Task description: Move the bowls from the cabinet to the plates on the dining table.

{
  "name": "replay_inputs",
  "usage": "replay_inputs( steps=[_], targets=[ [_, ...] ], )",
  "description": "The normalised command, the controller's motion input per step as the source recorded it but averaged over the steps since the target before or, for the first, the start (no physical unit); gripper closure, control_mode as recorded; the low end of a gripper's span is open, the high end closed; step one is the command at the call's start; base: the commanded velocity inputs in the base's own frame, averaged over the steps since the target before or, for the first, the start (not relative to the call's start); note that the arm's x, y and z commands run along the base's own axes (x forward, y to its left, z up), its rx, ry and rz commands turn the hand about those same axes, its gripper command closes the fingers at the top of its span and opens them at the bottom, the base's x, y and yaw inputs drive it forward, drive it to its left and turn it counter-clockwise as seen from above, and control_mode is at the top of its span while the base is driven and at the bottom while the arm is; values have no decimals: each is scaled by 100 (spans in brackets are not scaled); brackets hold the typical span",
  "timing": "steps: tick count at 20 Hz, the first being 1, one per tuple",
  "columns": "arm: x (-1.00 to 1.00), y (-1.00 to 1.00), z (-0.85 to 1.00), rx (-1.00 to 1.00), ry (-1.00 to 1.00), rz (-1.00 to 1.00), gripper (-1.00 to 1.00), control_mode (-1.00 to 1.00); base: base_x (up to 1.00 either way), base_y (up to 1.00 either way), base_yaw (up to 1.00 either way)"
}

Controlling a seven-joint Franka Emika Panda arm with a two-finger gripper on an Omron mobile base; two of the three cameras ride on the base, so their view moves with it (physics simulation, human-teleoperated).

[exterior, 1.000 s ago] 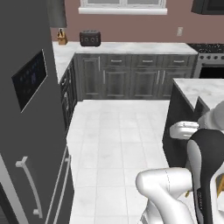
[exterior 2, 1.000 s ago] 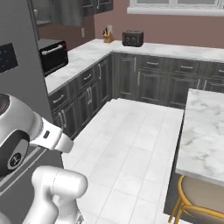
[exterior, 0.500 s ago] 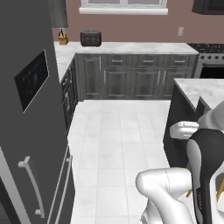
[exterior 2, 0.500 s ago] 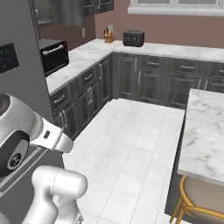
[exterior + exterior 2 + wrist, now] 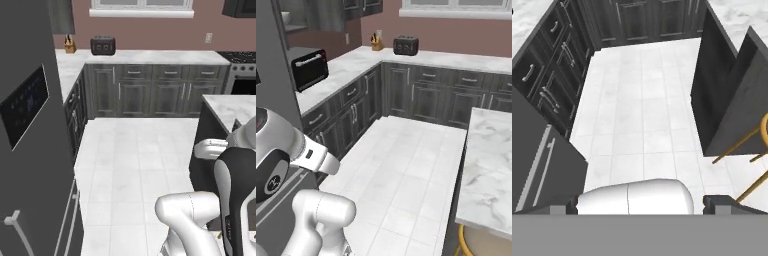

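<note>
A white bowl shows in the wall cabinet; the plates are out of view. Dark grey wall cabinet (image 5: pixel 331 15) hangs at the upper left of the right base view, above the worktop. A corner of the white marble dining table (image 5: pixel 491 165) shows at the right, and also at the right of the left base view (image 5: pixel 227 107). In the hand view my gripper (image 5: pixel 642 205) points down at the white tiled floor. Its two dark fingertips (image 5: pixel 722 202) stand far apart and it is open, holding nothing. My white arm is folded close over the base.
A tall dark fridge (image 5: pixel 30 125) stands close on the left. Low drawer cabinets (image 5: pixel 150 90) line the back wall, with a toaster (image 5: pixel 102 46), a knife block (image 5: pixel 70 46) and a microwave (image 5: pixel 308 67) on the worktop. A yellow stool (image 5: pixel 466 240) stands under the table.
The whole scene has shifted slightly in both base views, so the base has moved a little. The arm holds the same pose and the gripper stays open.
</note>
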Motion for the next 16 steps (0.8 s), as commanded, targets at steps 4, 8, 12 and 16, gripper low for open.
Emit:
replay_inputs(
  steps=[4,8,12,16],
  targets=[
    [0,0,0,0,0,0,-100,100,72,9,0],
    [0,0,0,0,0,0,-100,100,74,10,-1],
    [0,0,0,0,0,0,-100,100,76,11,-1],
    [0,0,0,0,0,0,-100,100,80,14,-1]
  ],
)
